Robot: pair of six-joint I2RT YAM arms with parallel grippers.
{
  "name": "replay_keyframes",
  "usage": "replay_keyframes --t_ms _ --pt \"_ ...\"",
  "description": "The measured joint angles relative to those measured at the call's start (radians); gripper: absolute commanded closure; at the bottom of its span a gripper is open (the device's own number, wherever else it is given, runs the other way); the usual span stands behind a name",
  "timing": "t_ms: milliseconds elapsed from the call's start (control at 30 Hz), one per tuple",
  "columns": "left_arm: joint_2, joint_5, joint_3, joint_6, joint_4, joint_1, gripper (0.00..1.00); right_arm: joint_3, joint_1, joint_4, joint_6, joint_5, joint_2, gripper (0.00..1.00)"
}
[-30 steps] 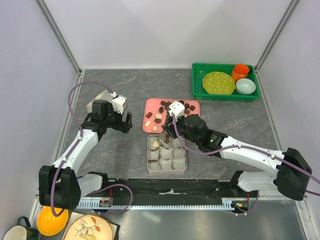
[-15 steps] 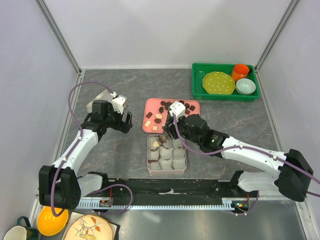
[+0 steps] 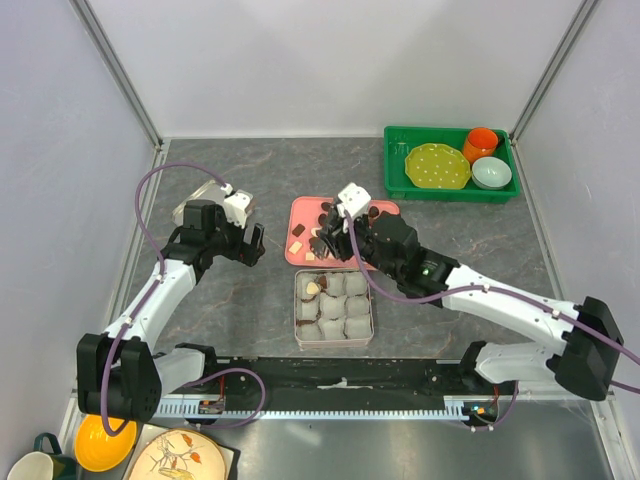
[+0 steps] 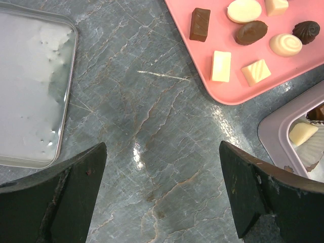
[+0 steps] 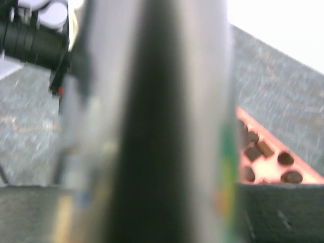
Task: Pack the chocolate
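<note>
Seen from above, a flat pink rectangular plastic tray (image 3: 303,215) lies near the middle of the grey marbled tabletop (image 3: 230,180). Most of the small dark brown and cream-white chocolate pieces (image 3: 299,231) are scattered across it. Just below the tray in the frame sits a shallow silver rectangular tin (image 3: 296,322) lined with white crinkled paper cups (image 3: 345,315). A cream piece rests in the tin's upper-left cup with a dark one beside it. The right gripper (image 3: 321,242) hangs over the left half of the tray, its black fingers pointing toward the lower left. Whether it is clamped on a piece or empty cannot be told. Its own wrist view is a smear, with a pale and dark vertical band filling the centre and only a corner of the tray with a few dark pieces at the right edge. The left gripper (image 3: 251,243) is left of centre, well apart from the tray. Its jaws are spread wide with nothing between them, above bare tabletop. In its wrist view the two dark fingers (image 4: 66,197) fill the lower corners, a flat silver metal lid (image 4: 30,86) lies at the left edge, and the tray's corner with brown and cream pieces takes the upper right. In the upper right of the overhead frame stands a green plastic crate (image 3: 396,186) holding a yellow-green dotted plate (image 3: 437,167), an orange cup (image 3: 481,143) and a pale bowl (image 3: 491,173).
</note>
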Motion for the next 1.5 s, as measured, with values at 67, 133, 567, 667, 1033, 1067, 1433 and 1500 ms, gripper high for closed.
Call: replay_keyframes --t_ms 67,133,567,667,1033,1067,1433,1500 --pt "0.0 0.0 0.0 0.0 0.0 0.0 0.01 0.035 0.0 0.029 -0.018 0.011 0.045 0.65" --pt "0.0 0.0 0.0 0.0 0.0 0.0 0.01 0.077 0.0 0.059 -0.04 0.024 0.115 0.67" --pt "0.0 -0.002 0.0 0.008 0.0 0.0 0.01 0.267 -0.121 0.166 -0.074 0.009 0.513 0.6" --pt "0.0 -0.011 0.0 0.011 0.001 0.0 0.01 0.318 -0.147 0.178 -0.069 -0.002 0.568 0.55" --pt "0.0 -0.019 -0.02 0.027 0.003 0.0 0.01 0.386 -0.153 0.212 -0.036 -0.051 0.672 0.46" --pt "0.0 -0.019 -0.02 0.028 0.003 0.0 0.01 0.386 -0.154 0.212 -0.033 -0.055 0.679 0.46" --pt "-0.001 -0.027 -0.02 0.03 0.003 0.0 0.01 0.395 -0.18 0.215 -0.021 -0.072 0.712 0.45" --pt "-0.001 -0.033 -0.02 0.03 0.003 0.0 0.01 0.4 -0.184 0.221 -0.021 -0.079 0.72 0.45"
